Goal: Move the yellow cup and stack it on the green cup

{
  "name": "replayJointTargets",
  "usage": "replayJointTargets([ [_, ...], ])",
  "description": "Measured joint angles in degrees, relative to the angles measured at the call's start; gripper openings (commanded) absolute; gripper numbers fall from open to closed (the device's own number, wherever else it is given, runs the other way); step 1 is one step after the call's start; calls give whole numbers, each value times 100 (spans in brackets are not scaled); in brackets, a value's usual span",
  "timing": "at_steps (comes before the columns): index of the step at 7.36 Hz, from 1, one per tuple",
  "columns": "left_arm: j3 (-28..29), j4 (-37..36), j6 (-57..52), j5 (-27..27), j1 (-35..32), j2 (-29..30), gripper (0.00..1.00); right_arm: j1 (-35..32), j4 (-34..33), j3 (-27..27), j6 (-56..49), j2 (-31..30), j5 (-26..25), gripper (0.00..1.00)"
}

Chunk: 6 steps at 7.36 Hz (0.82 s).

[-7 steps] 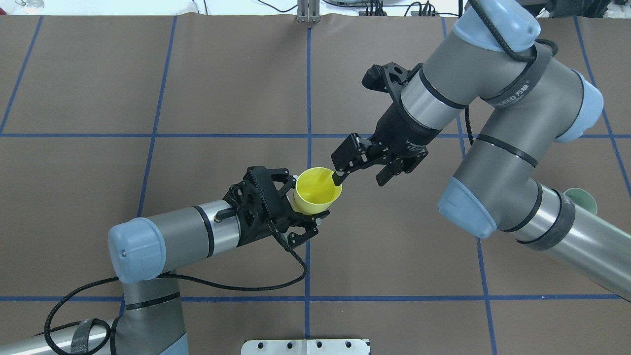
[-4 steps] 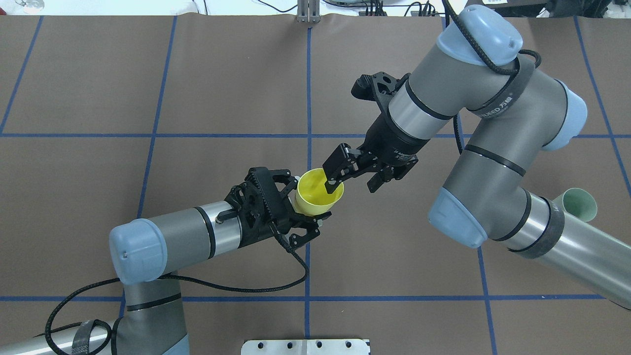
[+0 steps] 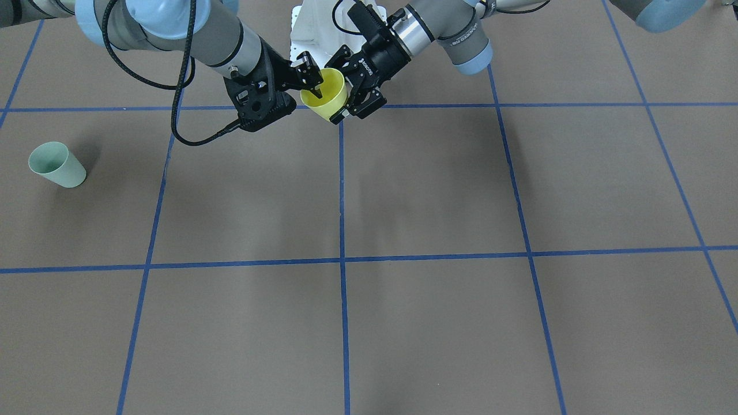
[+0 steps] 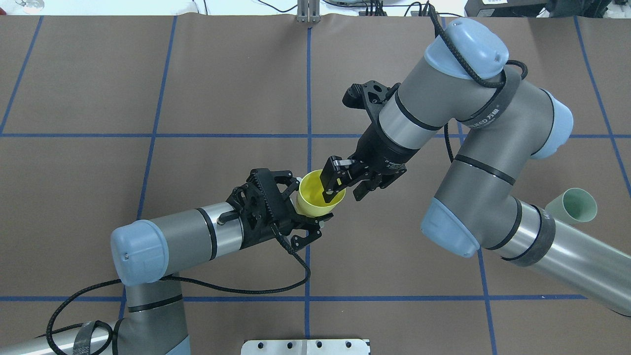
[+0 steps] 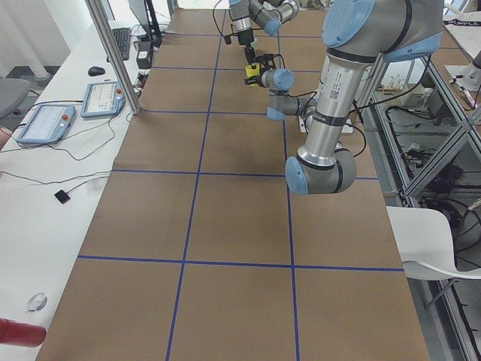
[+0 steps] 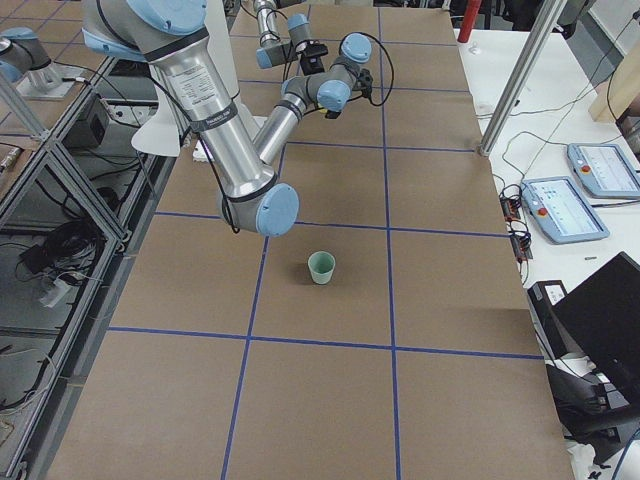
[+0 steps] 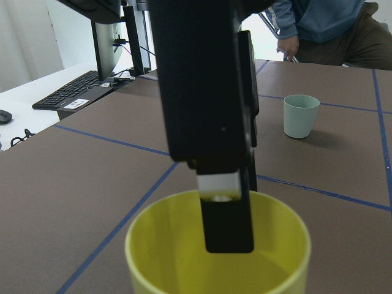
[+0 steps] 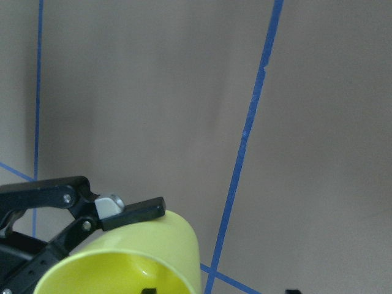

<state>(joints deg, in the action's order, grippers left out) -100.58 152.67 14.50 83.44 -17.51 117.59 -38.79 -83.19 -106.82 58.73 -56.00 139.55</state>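
Observation:
The yellow cup (image 4: 318,197) is held tilted above the table's middle, with my left gripper (image 4: 309,206) shut around its body. My right gripper (image 4: 343,191) is open and straddles the cup's far rim, one finger inside the mouth and the other outside. In the left wrist view that inner finger (image 7: 226,214) hangs down into the yellow cup (image 7: 156,245). From the front, the yellow cup (image 3: 327,95) sits between both grippers. The green cup (image 4: 574,206) stands upright on the table at the right, partly behind my right arm.
Blue tape lines divide the brown table cover (image 4: 222,88) into squares. A white mounting plate (image 4: 305,346) lies at the near edge. My left arm's black cable (image 4: 246,287) droops over the table. A seated person (image 7: 318,24) and a monitor with keyboard (image 7: 73,92) are beyond the table.
My right arm has moved left and toward the cup. Its finger went from the cup's rim down into the mouth. The left gripper has kept hold of the yellow cup, almost still.

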Motion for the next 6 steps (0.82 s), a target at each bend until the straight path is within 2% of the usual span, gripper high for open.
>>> replayJointTargets([
  [1, -2, 0, 0, -2, -2, 0, 0, 40, 164, 22, 135, -10, -48, 24],
  [2, -4, 2, 0, -3, -5, -1, 0, 61, 284, 42, 227, -24, -77, 0],
  [4, -5, 6, 0, -1, -4, -2, 0, 66, 360, 52, 348, -36, -85, 0],
  [5, -6, 4, 0, -3, -1, -4, 54, 64, 367, 44, 416, -41, -81, 0],
  [6, -5, 1, 0, -4, 0, -5, 97, 40, 370, 30, 463, -48, -69, 0],
])
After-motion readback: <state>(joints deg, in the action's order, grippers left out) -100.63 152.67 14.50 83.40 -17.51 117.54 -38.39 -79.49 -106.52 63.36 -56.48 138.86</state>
